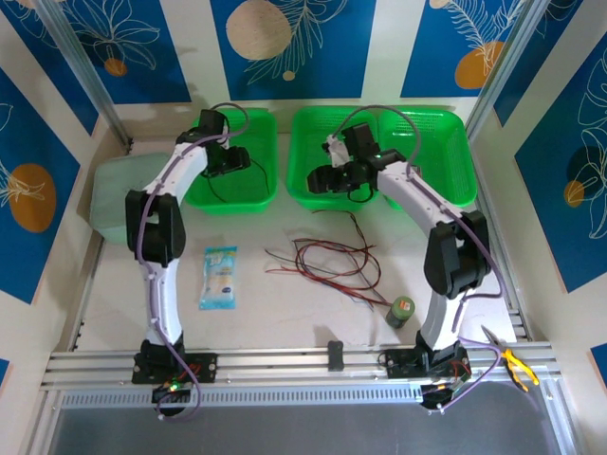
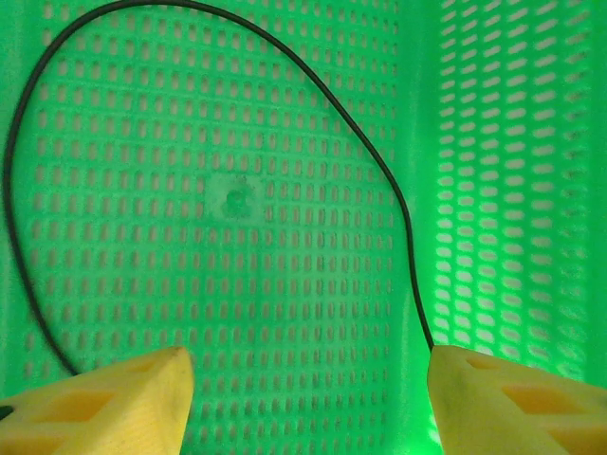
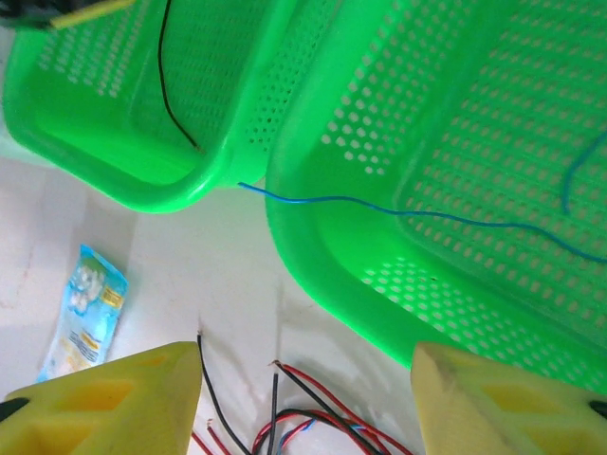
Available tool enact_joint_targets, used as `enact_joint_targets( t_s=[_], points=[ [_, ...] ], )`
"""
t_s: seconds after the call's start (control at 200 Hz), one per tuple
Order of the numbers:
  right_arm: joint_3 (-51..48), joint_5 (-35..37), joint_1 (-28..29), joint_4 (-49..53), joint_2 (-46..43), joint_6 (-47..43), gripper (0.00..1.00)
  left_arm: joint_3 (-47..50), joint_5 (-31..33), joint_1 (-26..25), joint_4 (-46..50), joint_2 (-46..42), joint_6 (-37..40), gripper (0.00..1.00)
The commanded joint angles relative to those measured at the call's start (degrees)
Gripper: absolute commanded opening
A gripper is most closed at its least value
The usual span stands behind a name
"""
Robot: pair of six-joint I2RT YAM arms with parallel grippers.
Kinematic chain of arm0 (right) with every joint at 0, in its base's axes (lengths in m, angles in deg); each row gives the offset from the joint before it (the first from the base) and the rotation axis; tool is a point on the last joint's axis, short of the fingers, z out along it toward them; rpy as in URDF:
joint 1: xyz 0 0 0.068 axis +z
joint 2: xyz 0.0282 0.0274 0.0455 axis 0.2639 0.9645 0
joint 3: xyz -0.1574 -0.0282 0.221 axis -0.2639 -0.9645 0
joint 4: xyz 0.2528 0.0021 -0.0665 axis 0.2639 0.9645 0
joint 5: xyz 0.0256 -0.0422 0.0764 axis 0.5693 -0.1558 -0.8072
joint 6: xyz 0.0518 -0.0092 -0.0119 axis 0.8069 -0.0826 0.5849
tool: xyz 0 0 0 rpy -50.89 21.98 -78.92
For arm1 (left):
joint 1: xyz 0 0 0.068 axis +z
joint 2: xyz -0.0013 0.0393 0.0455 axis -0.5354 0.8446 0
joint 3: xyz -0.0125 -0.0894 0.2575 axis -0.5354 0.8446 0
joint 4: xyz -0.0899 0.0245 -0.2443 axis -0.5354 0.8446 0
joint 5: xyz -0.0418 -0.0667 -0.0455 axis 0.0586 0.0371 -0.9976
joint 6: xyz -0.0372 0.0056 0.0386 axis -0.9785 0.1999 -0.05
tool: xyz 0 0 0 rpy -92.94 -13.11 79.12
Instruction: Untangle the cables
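Top: left hand (image 1: 228, 161) inside left basket (image 1: 256, 203), right hand (image 1: 327, 178) at middle basket front-left corner; red-black cables (image 1: 327, 261) tangled on bench (image 1: 285, 313).
Left wrist: hand released, lone black cable (image 2: 391, 185) looped on basket floor.
Right wrist: hand released, empty; blue cable (image 3: 322, 200) draped over rim. Advice: pinch one free end, draw slowly, avoid tightening tangle.

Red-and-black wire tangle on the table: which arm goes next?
Right, probably. The right gripper, open, hovers at the near rim of the middle green perforated basket, the red-and-black wire tangle just beyond its fingers. The left gripper, also open, is inside the left green basket over a thin black wire.
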Motion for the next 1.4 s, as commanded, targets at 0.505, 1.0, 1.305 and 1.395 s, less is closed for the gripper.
enact_joint_targets(
  t_s=[0.505, 1.0, 1.305, 1.395],
  points=[
    [28.58, 14.02, 8.05, 13.57, 21.94, -7.41, 0.70, 22.94, -1.27, -0.18, -8.60, -26.20, -1.86, 0.68],
    [27.12, 16.38, 5.87, 15.36, 21.50, -7.50, 0.70, 22.08, -2.64, 0.13, -8.65, -24.97, -2.12, 0.68],
    [26.49, 16.08, 3.43, 14.61, 22.87, -6.54, 0.70, 21.93, -2.81, 0.11, -8.23, -25.13, -2.12, 0.68],
    [27.14, 15.36, 2.45, 15.03, 24.27, -6.27, 0.70, 21.92, -2.90, 0.11, -8.12, -25.20, -2.05, 0.68]
  ],
)
